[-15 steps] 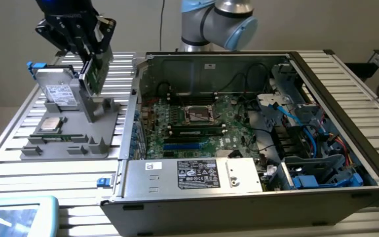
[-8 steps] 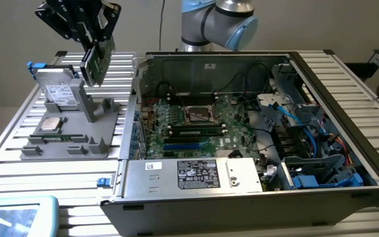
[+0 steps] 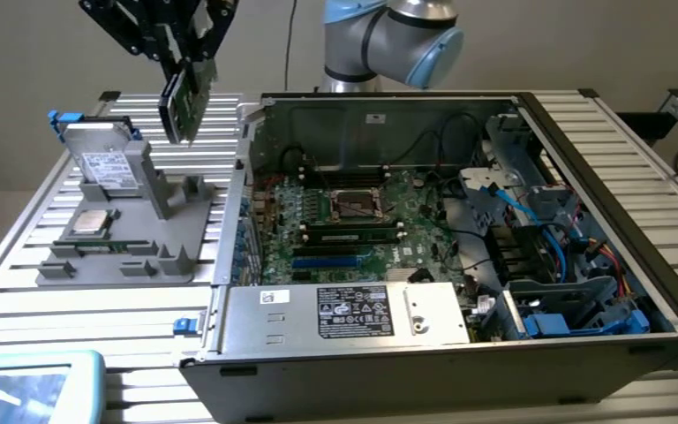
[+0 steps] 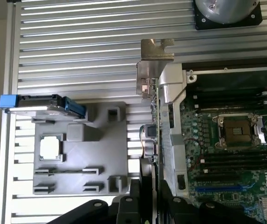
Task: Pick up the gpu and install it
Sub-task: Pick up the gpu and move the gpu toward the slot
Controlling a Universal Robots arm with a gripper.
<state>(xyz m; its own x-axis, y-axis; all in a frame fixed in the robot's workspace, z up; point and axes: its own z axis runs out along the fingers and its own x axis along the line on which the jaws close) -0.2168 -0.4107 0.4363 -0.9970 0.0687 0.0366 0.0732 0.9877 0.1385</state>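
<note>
The gpu (image 3: 187,104), a flat card with a green board, hangs upright in the air, higher than and to the right of the grey holder tray (image 3: 139,256) at the exterior view's left, clear of the tray. My gripper (image 3: 186,57) is shut on its upper end. In the wrist view the gpu (image 4: 154,122) is seen edge-on, running out from my gripper (image 4: 150,186) to its silver bracket (image 4: 153,65). It sits over the gap between the tray and the side wall of the open computer case (image 3: 621,177). The motherboard (image 3: 351,212) lies flat inside the case, to the exterior view's right of the card.
On the grey tray a silver hard drive (image 3: 109,163) with blue clips stands propped up, and a CPU (image 3: 92,221) lies flat. The power supply (image 3: 339,314) fills the case's near side, with cables and drive bays (image 3: 551,256) at the right. The arm's base (image 3: 374,44) stands behind the case.
</note>
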